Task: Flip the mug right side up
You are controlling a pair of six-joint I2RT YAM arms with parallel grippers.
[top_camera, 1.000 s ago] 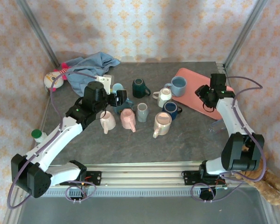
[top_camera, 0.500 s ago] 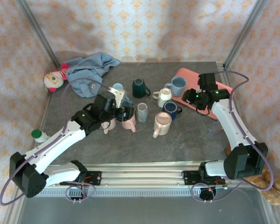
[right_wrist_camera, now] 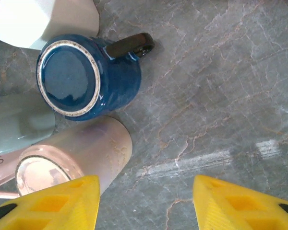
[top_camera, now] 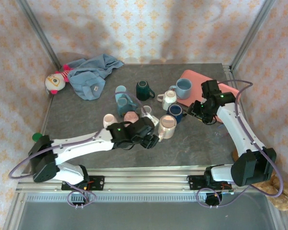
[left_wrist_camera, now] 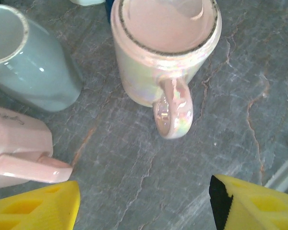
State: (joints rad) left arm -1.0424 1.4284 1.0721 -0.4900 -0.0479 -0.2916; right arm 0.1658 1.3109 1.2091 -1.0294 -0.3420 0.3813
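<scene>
A pearly pink mug (left_wrist_camera: 165,48) stands upside down, its ringed base up and its handle (left_wrist_camera: 173,108) pointing at my left gripper (left_wrist_camera: 144,203). That gripper is open just short of the handle, with bare table between its yellow fingers. Seen from above, the pearly pink mug (top_camera: 166,127) sits mid-table with the left gripper (top_camera: 154,140) at its near-left side. A dark blue mug (right_wrist_camera: 86,79) also stands base up, beside the pearly pink mug (right_wrist_camera: 72,153). My right gripper (right_wrist_camera: 146,206) hangs open over bare table to their right, also visible from above (top_camera: 196,109).
Other mugs crowd the middle: grey (top_camera: 146,111), white (top_camera: 169,99), dark green (top_camera: 143,90), two pink (top_camera: 109,120) and teal ones (top_camera: 121,91). A light blue mug (top_camera: 184,87) sits on a pink tray (top_camera: 221,93). Cloth (top_camera: 93,72) and doll (top_camera: 55,81) lie far left.
My left arm has swung from the left mugs across to the near side of the pearly pink mug, jaws slightly narrower. My right gripper has moved left off the tray towards the dark blue mug.
</scene>
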